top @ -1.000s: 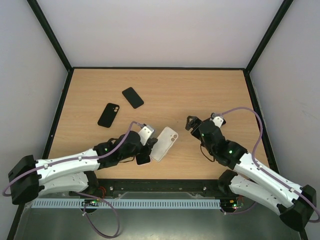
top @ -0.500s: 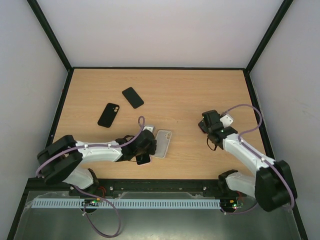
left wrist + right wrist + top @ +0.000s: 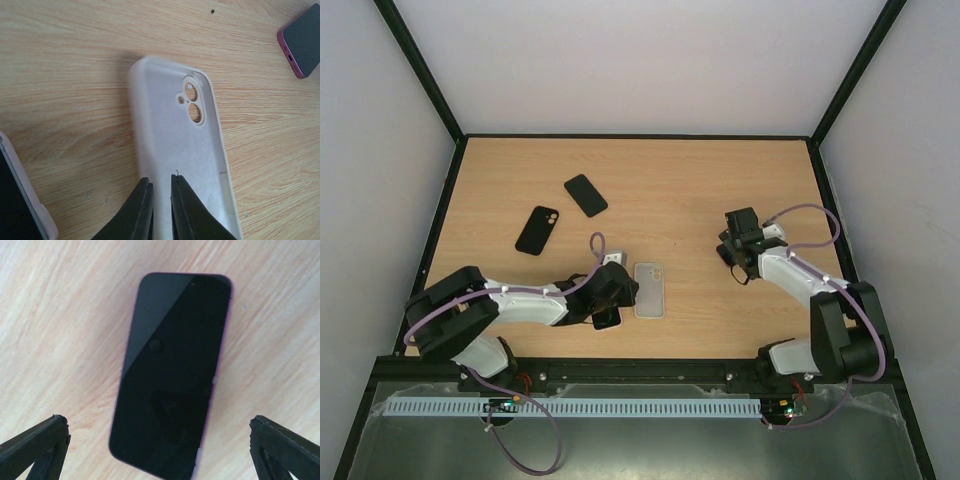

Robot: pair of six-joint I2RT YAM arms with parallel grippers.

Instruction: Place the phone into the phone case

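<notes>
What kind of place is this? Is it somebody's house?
Probably a robot lab bench, not a house: a left arm and right arm are fixed at a wooden table, plain white walls box it in, and a phone and pale phone case lie ready.

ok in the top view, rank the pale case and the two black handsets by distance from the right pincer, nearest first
1. pale phone case: left of the right pincer, a little nearer the arm bases.
2. plain black handset: farther left, toward the back of the table.
3. black camera-side-up handset: farthest left of the three.
</notes>
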